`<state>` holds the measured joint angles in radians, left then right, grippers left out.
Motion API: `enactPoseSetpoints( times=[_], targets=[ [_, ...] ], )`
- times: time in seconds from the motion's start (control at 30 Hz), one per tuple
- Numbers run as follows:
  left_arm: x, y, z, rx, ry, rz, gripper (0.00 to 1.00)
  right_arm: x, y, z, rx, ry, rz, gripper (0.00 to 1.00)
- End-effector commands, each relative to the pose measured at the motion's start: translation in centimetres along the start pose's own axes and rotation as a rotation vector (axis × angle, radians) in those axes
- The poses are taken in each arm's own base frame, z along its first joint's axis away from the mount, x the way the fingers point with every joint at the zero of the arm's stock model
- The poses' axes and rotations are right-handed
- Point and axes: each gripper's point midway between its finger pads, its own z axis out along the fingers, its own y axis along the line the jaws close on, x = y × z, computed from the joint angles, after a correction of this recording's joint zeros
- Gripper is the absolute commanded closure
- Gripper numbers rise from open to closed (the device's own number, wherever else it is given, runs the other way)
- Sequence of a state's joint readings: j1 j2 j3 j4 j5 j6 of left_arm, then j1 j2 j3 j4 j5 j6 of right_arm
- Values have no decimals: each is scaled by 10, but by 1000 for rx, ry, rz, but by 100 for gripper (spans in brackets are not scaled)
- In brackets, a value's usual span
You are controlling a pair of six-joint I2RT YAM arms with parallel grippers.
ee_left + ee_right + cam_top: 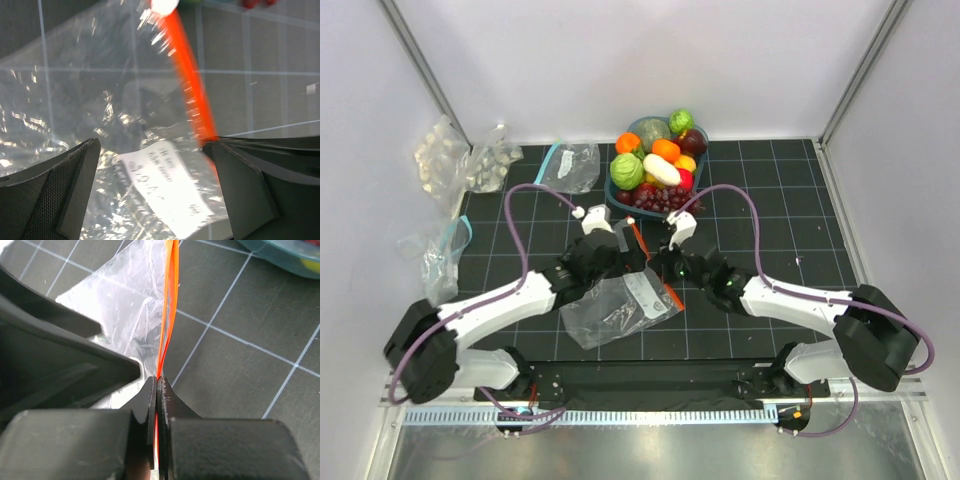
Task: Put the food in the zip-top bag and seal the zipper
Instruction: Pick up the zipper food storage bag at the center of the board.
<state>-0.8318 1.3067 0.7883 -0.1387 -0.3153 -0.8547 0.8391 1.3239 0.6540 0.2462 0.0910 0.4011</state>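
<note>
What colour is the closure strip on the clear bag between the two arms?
Orange-red. The strip shows best in the left wrist view.

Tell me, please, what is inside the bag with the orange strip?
The zip-top bag looks empty apart from a white label; the left arm covers one corner.

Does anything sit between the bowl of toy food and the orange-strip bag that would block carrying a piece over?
Nothing visible does: the bowl sits just beyond the zip-top bag. Only the grippers are there: the right gripper clamped on the zipper, the left gripper open over the bag.
</note>
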Motion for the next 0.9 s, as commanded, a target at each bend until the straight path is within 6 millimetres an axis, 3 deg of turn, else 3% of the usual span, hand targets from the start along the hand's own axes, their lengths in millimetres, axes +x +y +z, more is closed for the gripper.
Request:
enactPoseSetpoints(
  times=[0.0, 0.07, 0.17, 0.33, 0.6, 0.73, 0.87],
  targets=[
    [-35, -7, -29, 57, -136, -27, 0, -11, 2, -6, 38, -48, -65, 99],
    [-49, -7, -47, 91, -199, -53, 0, -10, 7, -7, 34, -53, -81, 99],
    [-54, -6, -56, 114, -233, -73, 2, -11, 15, -11, 33, -69, -121, 99],
    [-49, -7, -49, 101, -206, -57, 17, -17, 32, -21, 37, -123, -222, 99],
    [-47, -7, -45, 92, -196, -51, 27, -11, 69, -34, 2, -168, -369, 99],
    [-44, -8, -43, 96, -183, -49, 35, -7, 72, -31, 50, -168, -427, 99],
    [-40, -9, -39, 98, -164, -50, 37, -8, 67, -28, 97, -175, -422, 99]
  ],
)
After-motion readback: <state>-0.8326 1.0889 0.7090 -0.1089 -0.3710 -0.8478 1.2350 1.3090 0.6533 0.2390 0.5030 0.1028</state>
